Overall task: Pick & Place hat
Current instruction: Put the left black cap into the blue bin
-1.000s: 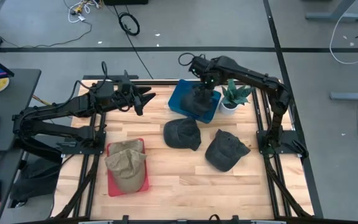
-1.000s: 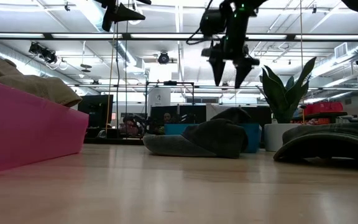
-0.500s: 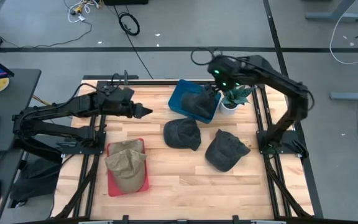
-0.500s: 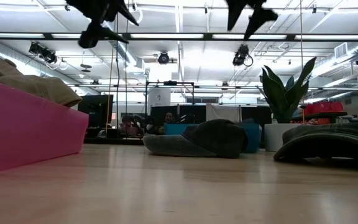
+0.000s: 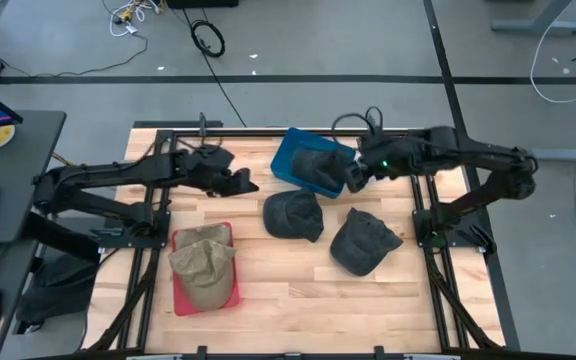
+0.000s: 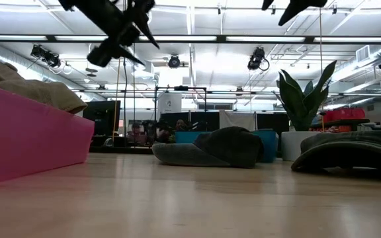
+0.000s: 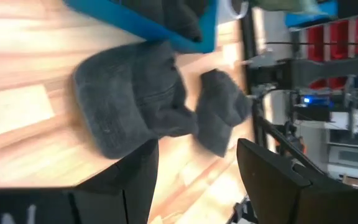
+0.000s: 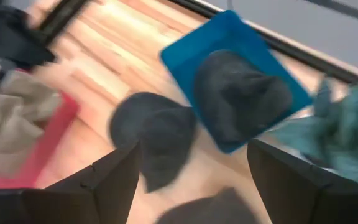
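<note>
A dark hat [image 5: 293, 213] lies on the wooden table at its middle, and a second dark hat [image 5: 365, 240] lies to its right. A third dark hat [image 5: 318, 165] sits in the blue bin [image 5: 286, 158] at the far side. A tan hat [image 5: 203, 262] rests in the red tray [image 5: 180, 240] at the near left. My left gripper [image 5: 251, 184] hangs open above the table, left of the middle hat [image 7: 129, 99], pointing toward it. My right gripper [image 5: 348, 178] hangs open, high over the bin's right edge, with nothing between its fingers.
A potted plant [image 6: 303, 99] stands right of the blue bin, partly under my right arm. Bare wood lies along the table's near edge [image 5: 298, 315] and at its far left. Black frame rails [image 5: 148, 215] run along both sides of the table.
My right gripper has risen from the blue bin and drawn back toward the table's right edge; the dark hat stays in the bin. My left gripper has come down and toward the middle dark hat, rolling about its own axis.
</note>
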Controlling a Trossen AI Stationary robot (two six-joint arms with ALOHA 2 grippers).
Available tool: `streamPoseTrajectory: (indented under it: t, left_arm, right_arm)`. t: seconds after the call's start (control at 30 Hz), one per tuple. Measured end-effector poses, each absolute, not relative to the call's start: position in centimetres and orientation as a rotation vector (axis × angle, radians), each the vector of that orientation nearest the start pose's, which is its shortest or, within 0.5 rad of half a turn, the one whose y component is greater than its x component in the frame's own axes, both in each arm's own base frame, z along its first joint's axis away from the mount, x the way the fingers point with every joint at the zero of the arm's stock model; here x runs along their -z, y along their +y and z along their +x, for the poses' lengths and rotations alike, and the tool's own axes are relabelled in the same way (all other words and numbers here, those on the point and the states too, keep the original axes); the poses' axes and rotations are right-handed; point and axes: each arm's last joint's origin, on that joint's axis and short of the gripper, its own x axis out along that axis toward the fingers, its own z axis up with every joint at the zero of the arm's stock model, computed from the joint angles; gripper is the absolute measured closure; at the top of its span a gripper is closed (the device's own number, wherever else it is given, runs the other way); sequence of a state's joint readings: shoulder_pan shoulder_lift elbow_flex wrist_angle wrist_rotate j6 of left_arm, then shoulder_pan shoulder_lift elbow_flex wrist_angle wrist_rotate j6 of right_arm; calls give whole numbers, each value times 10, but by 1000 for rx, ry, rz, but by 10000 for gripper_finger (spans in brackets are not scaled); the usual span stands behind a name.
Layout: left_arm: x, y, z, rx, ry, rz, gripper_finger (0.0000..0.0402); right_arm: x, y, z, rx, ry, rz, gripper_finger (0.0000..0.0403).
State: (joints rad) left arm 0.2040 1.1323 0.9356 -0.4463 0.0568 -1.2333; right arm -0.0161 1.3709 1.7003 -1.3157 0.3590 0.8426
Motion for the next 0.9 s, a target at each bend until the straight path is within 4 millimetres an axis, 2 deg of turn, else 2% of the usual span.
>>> streamPoseTrajectory:
  t: [0.27, 0.53, 0.9]
  left_arm:
    - [-257, 51, 264, -632, 583, -1329, 181]
    - [-219, 56, 289, -729, 652, -1381, 181]
    - [-178, 58, 303, -797, 799, -1400, 181]
  right_arm:
    - [-392, 9, 227, 588, 613, 666, 108]
    - [-379, 21, 227, 454, 476, 695, 108]
    - [-384, 23, 227, 363, 381, 687, 108]
